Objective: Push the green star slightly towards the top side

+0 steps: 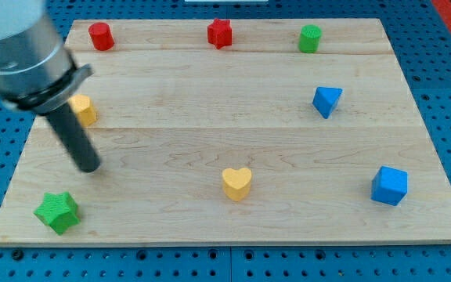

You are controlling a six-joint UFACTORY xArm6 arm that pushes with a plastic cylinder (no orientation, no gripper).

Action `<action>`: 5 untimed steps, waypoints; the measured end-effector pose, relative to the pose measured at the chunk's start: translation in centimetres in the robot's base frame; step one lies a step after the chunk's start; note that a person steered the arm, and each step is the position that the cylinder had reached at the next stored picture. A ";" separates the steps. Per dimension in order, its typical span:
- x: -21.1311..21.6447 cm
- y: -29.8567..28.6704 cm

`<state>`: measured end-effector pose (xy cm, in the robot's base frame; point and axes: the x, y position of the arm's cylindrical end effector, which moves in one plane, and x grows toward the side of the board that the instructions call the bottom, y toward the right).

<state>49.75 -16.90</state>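
The green star lies near the board's bottom left corner. My tip rests on the board above and slightly right of the star, a short gap apart from it. The dark rod slants up to the view's left into the grey arm body at the top left corner.
A yellow block sits partly behind the rod at the left. A yellow heart is at bottom centre. A blue cube and a blue triangle-like block are at right. A red cylinder, a red star and a green cylinder line the wooden board's top edge.
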 end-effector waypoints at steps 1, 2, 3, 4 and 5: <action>-0.7 7.3; 2.2 12.1; 5.2 14.9; 10.0 14.9; 12.1 11.5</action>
<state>61.81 -5.37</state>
